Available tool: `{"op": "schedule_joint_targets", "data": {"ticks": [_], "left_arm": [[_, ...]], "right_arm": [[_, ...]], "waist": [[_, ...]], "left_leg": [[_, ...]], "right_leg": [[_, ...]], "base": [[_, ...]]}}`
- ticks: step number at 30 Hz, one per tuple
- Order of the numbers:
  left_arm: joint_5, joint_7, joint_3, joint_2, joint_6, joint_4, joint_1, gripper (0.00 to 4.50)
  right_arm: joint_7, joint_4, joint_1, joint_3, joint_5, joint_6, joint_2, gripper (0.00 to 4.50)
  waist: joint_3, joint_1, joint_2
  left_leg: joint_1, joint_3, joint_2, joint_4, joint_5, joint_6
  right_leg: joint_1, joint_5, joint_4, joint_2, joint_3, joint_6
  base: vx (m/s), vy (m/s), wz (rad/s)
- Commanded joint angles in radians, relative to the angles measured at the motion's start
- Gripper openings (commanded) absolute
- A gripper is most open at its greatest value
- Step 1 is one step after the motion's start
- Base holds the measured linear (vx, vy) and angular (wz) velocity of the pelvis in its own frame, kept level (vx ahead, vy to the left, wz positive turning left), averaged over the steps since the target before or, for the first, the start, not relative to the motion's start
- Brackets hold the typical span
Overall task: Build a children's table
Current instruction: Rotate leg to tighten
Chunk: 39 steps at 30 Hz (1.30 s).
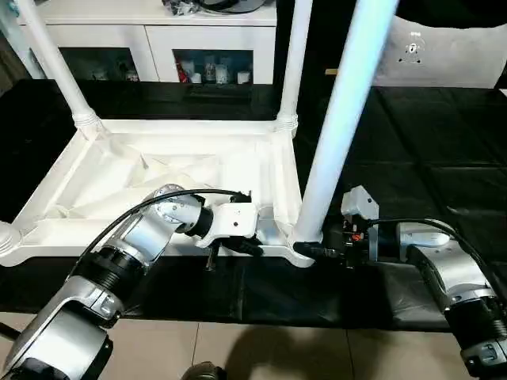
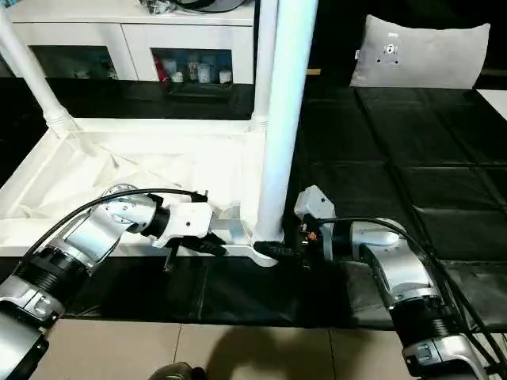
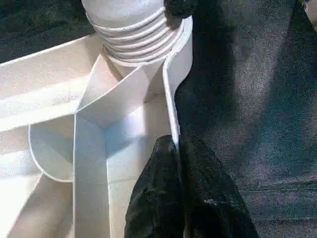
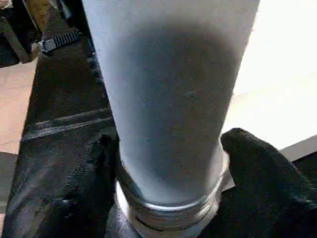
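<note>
The children's table lies upside down on a black mat, its ribbed white underside (image 1: 119,170) facing up. Four white legs stand in its corner sockets: far left (image 1: 55,63), far right (image 1: 295,63), near left and near right (image 1: 341,119). My left gripper (image 1: 238,247) is at the near rim, close to the near-right corner. The left wrist view shows its fingers (image 3: 158,188) shut on the thin rim wall (image 3: 171,104). My right gripper (image 1: 307,250) comes in from the right at the base of the near-right leg (image 4: 168,99), with one finger (image 4: 247,163) pressed against each side of it.
A white cabinet (image 1: 158,36) with glass doors stands behind the table. A grey cushion (image 1: 444,55) lies at the back right on the black mat (image 1: 412,134). Tiled floor (image 1: 238,348) runs along the mat's near edge.
</note>
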Motion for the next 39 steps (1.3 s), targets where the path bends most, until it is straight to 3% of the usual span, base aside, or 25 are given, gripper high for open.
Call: {"op": "schedule_joint_targets", "data": {"ticks": [1,5,12,14,16,17,18,21,22,23,24,25,26,27,31,33,35,36,37,39], "left_arm": [[0.023,-0.052,-0.050,0.000,-0.020,0.004,0.001,0.00],[0.025,-0.054,-0.050,0.002,-0.022,0.005,0.001,0.00],[0.015,-0.046,-0.034,-0.006,0.000,0.007,0.002,0.00],[0.006,-0.013,-0.019,-0.026,0.042,-0.007,0.013,0.00],[-0.010,0.026,0.003,-0.052,0.089,-0.018,0.020,0.00],[-0.027,0.059,0.025,-0.076,0.122,-0.024,0.022,0.00],[-0.031,0.072,0.032,-0.084,0.132,-0.024,0.022,0.00],[-0.066,0.186,0.092,-0.160,0.221,-0.028,0.018,0.00],[-0.074,0.235,0.112,-0.194,0.252,-0.023,0.013,0.00],[-0.081,0.276,0.129,-0.227,0.282,-0.017,0.007,0.00],[-0.081,0.276,0.129,-0.227,0.282,-0.017,0.007,0.00],[-0.082,0.306,0.138,-0.246,0.294,-0.008,0.002,0.00],[-0.078,0.423,0.173,-0.321,0.340,0.023,-0.017,0.00],[-0.076,0.440,0.178,-0.331,0.343,0.029,-0.020,0.00],[-0.038,0.556,0.193,-0.393,0.354,0.051,-0.036,0.00],[-0.014,0.550,0.177,-0.382,0.357,0.040,-0.027,0.00],[-0.010,0.549,0.176,-0.379,0.360,0.037,-0.025,0.00],[-0.004,0.547,0.171,-0.372,0.359,0.036,-0.023,0.00],[-0.004,0.547,0.171,-0.372,0.359,0.036,-0.023,0.00],[0.004,0.548,0.167,-0.364,0.359,0.039,-0.023,0.00]], "right_arm": [[0.004,-0.005,-0.009,0.000,0.005,0.016,-0.007,3.16],[0.007,-0.007,-0.007,0.000,0.006,0.020,-0.005,2.83],[0.008,-0.035,0.018,0.001,0.019,0.048,0.006,2.72],[-0.077,-0.048,0.040,-0.011,0.016,0.076,0.049,2.72],[-0.166,-0.042,0.049,-0.023,0.002,0.087,0.091,2.71],[-0.230,-0.026,0.047,-0.031,-0.016,0.087,0.116,2.71],[-0.248,-0.021,0.046,-0.034,-0.021,0.088,0.123,2.70],[-0.406,0.023,0.034,-0.065,-0.047,0.099,0.189,2.70],[-0.459,0.039,0.026,-0.081,-0.047,0.106,0.215,2.70],[-0.502,0.049,0.018,-0.094,-0.049,0.115,0.237,2.70],[-0.502,0.049,0.018,-0.094,-0.049,0.115,0.237,2.70],[-0.531,0.058,0.011,-0.102,-0.052,0.119,0.249,2.70],[-0.649,0.090,-0.012,-0.136,-0.066,0.138,0.294,2.70],[-0.667,0.095,-0.015,-0.142,-0.067,0.142,0.301,2.70],[-0.758,0.117,-0.030,-0.148,-0.096,0.159,0.335,2.70],[-0.758,0.113,-0.025,-0.133,-0.112,0.157,0.341,2.70],[-0.757,0.114,-0.024,-0.133,-0.111,0.154,0.343,2.70],[-0.756,0.114,-0.023,-0.134,-0.110,0.151,0.344,2.70],[-0.756,0.114,-0.023,-0.134,-0.110,0.151,0.344,3.05],[-0.758,0.112,-0.023,-0.139,-0.107,0.147,0.345,3.05]], "waist": [[-0.067,-0.003,-0.008],[-0.068,-0.003,-0.010],[-0.069,-0.002,-0.011],[-0.069,-0.001,-0.011],[-0.066,-0.005,-0.011],[-0.062,-0.008,0.001],[-0.058,-0.017,-0.005],[-0.053,-0.033,-0.005],[-0.052,-0.035,-0.007],[-0.051,-0.043,-0.013],[-0.053,-0.045,-0.010],[-0.055,-0.049,-0.015],[-0.055,-0.055,-0.012],[-0.057,-0.060,-0.013],[-0.065,-0.056,-0.020],[-0.065,-0.052,-0.015],[-0.063,-0.054,-0.016],[-0.061,-0.054,-0.015],[-0.059,-0.055,-0.014],[-0.057,-0.056,-0.013]], "left_leg": [[0.029,-0.018,0.061,-0.057,-0.117,0.080],[0.029,-0.019,0.061,-0.056,-0.113,0.078],[0.029,-0.018,0.061,-0.055,-0.104,0.083],[0.029,-0.018,0.061,-0.055,-0.101,0.084],[0.029,-0.018,0.061,-0.059,-0.119,0.074],[0.032,-0.020,0.060,-0.064,-0.158,0.056],[0.035,-0.021,0.060,-0.069,-0.201,0.029],[0.040,-0.026,0.058,-0.079,-0.293,-0.025],[0.038,-0.027,0.057,-0.081,-0.301,-0.028],[0.029,-0.029,0.056,-0.087,-0.291,-0.030],[0.036,-0.027,0.056,-0.084,-0.293,-0.033],[0.032,-0.026,0.054,-0.082,-0.277,-0.024],[0.030,-0.024,0.054,-0.081,-0.259,-0.023],[0.032,-0.022,0.052,-0.077,-0.243,-0.017],[0.024,-0.017,0.047,-0.063,-0.131,0.042],[0.023,-0.018,0.048,-0.062,-0.105,0.065],[0.023,-0.018,0.049,-0.064,-0.121,0.071],[0.025,-0.018,0.051,-0.066,-0.138,0.066],[0.027,-0.018,0.052,-0.069,-0.160,0.056],[0.028,-0.019,0.054,-0.072,-0.187,0.041]], "right_leg": [[0.036,0.085,-0.060,-0.080,0.028,-0.272],[0.037,0.093,-0.059,-0.080,0.029,-0.273],[0.038,0.102,-0.058,-0.079,0.028,-0.273],[0.036,0.101,-0.057,-0.080,0.029,-0.274],[0.034,0.070,-0.061,-0.081,0.029,-0.272],[0.030,0.009,-0.068,-0.082,0.028,-0.272],[0.030,-0.065,-0.076,-0.083,0.030,-0.265],[0.026,-0.225,-0.090,-0.085,0.031,-0.237],[0.028,-0.244,-0.093,-0.085,0.032,-0.226],[0.033,-0.245,-0.093,-0.084,0.031,-0.211],[0.026,-0.238,-0.094,-0.084,0.032,-0.208],[0.031,-0.208,-0.094,-0.083,0.034,-0.209],[0.030,-0.176,-0.089,-0.080,0.034,-0.216],[0.028,-0.147,-0.092,-0.081,0.034,-0.230],[0.039,0.003,-0.084,-0.079,0.034,-0.235],[0.039,0.041,-0.082,-0.080,0.033,-0.236],[0.039,0.027,-0.084,-0.079,0.031,-0.238],[0.037,0.001,-0.087,-0.079,0.031,-0.238],[0.037,-0.037,-0.090,-0.079,0.031,-0.236],[0.035,-0.079,-0.093,-0.079,0.032,-0.231]], "base": [[0.000,0.000,0.00],[0.000,0.000,0.00],[0.000,0.000,0.00],[0.000,0.000,0.00],[0.000,0.000,0.00],[0.000,0.000,0.00],[0.000,0.000,0.00],[0.000,0.000,0.00],[0.000,0.000,0.00],[0.000,0.000,0.00],[0.000,0.000,0.00],[0.000,0.000,0.00],[0.000,0.000,0.00],[0.000,0.000,0.00],[0.000,0.000,0.00],[0.000,0.000,0.00],[0.000,0.000,0.00],[0.000,0.000,0.00],[0.000,0.000,0.00],[0.000,0.000,0.00]]}}
